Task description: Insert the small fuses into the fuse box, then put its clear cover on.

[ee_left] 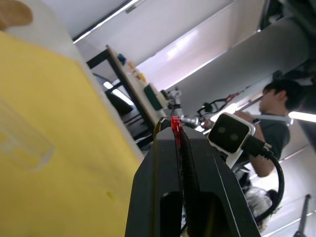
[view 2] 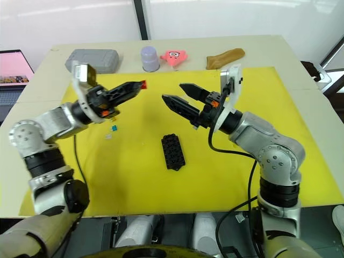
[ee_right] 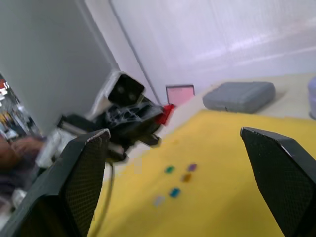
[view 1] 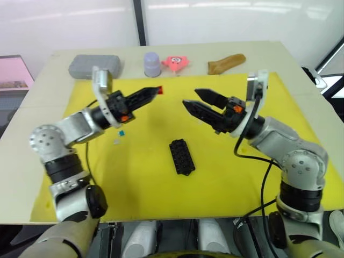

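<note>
My left gripper (view 1: 159, 90) is held above the yellow mat (view 1: 134, 177), shut on a small red fuse (ee_left: 175, 126). Facing it from the right, my right gripper (view 1: 190, 97) stands open and holds nothing. The black fuse box (view 1: 181, 157) lies on the mat below and between them. Several loose small fuses lie on the mat under the left arm, among them a teal one (view 1: 122, 132) and a white one (view 1: 116, 141). The right wrist view shows green (ee_right: 169, 169), purple (ee_right: 192, 167) and tan (ee_right: 185, 177) ones too. The clear cover (ee_left: 22, 140) shows faintly on the mat.
Along the table's far edge, beyond the mat, sit a grey case (view 1: 94, 65), a lilac cup (view 1: 152, 63), a pink star toy (view 1: 176, 62) and a brown object (view 1: 226, 63). A person (ee_left: 276, 103) is in the background of the left wrist view.
</note>
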`<control>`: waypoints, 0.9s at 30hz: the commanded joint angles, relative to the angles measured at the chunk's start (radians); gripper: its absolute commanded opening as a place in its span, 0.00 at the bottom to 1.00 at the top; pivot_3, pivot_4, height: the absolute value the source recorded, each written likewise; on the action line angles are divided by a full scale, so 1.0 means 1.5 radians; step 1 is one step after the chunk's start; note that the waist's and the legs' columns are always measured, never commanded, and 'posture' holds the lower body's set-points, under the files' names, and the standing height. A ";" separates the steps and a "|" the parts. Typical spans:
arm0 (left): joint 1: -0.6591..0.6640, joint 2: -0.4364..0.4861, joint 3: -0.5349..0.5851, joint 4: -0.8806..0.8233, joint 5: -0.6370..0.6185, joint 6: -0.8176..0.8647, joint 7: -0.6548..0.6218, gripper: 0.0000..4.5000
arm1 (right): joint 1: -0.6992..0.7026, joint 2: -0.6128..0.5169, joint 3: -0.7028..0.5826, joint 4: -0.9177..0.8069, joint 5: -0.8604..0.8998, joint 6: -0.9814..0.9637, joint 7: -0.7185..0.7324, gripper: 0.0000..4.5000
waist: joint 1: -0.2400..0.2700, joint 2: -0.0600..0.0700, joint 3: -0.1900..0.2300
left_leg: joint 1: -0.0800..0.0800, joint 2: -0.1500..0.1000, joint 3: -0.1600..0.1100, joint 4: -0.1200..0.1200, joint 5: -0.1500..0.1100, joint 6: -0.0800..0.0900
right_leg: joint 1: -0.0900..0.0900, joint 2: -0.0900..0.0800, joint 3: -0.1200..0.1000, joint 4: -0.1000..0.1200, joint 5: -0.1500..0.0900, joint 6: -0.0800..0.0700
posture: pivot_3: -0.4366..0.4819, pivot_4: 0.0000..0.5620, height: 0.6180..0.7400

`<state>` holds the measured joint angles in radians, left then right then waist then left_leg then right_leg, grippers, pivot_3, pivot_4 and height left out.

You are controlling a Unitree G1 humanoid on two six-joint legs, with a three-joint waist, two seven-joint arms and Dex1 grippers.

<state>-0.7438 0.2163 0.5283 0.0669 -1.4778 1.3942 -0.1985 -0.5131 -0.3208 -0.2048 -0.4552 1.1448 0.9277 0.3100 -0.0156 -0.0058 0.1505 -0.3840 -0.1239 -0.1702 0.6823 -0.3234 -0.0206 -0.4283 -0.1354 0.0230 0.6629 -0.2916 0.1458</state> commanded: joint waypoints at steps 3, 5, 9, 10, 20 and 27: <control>-0.018 -0.013 -0.029 0.000 -0.099 -0.067 0.047 0.01 | -0.018 0.029 -0.003 -0.019 0.079 -0.012 -0.090 1.00 | -0.001 0.000 0.000 | 0.000 0.000 0.000 0.000 0.000 0.000 | 0.000 0.000 0.000 0.000 0.000 0.000 | 0.48 0.27 1.00; -0.015 -0.013 -0.049 -0.009 -0.124 -0.078 0.051 0.01 | -0.019 0.046 0.006 -0.013 0.085 -0.021 -0.119 1.00 | -0.001 0.000 0.000 | 0.000 0.000 0.000 0.000 0.000 0.000 | 0.000 0.000 0.000 0.000 0.000 0.000 | 0.48 0.27 1.00; -0.007 -0.007 -0.083 -0.021 -0.151 -0.106 0.062 0.01 | -0.025 0.072 0.010 -0.002 0.105 -0.036 -0.159 1.00 | -0.001 0.000 0.000 | 0.000 0.000 0.000 0.000 0.000 0.000 | 0.000 0.000 0.000 0.000 0.000 0.000 | 0.48 0.27 1.00; -0.005 -0.004 -0.089 -0.022 -0.155 -0.113 0.064 0.01 | -0.027 0.076 0.010 0.001 0.111 -0.040 -0.168 1.00 | -0.001 0.000 0.000 | 0.000 0.000 0.000 0.000 0.000 0.000 | 0.000 0.000 0.000 0.000 0.000 0.000 | 0.48 0.27 1.00; 0.007 0.013 -0.136 -0.028 -0.170 -0.158 0.049 0.00 | -0.038 0.073 0.011 0.022 0.165 -0.057 -0.196 0.60 | -0.002 0.000 0.000 | 0.000 0.000 0.000 0.000 0.000 0.000 | 0.000 0.000 0.000 0.000 0.000 0.000 | 0.48 0.27 1.00; 0.019 0.025 -0.156 -0.036 -0.172 -0.179 0.045 0.00 | -0.034 0.062 0.016 0.017 0.184 -0.057 -0.202 0.42 | -0.003 0.000 0.000 | 0.000 0.000 0.000 0.000 0.000 0.000 | 0.000 0.000 0.000 0.000 0.000 0.000 | 0.48 0.27 1.00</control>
<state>-0.7164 0.2385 0.2936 0.0530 -1.7106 1.1425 -0.1155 -0.5517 -0.2187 -0.1805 -0.4048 1.3929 0.8599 0.0088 -0.0201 -0.0057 0.1504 -0.3839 -0.1240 -0.1701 0.6821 -0.3234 -0.0206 -0.4287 -0.1348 0.0234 0.6633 -0.2916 0.1458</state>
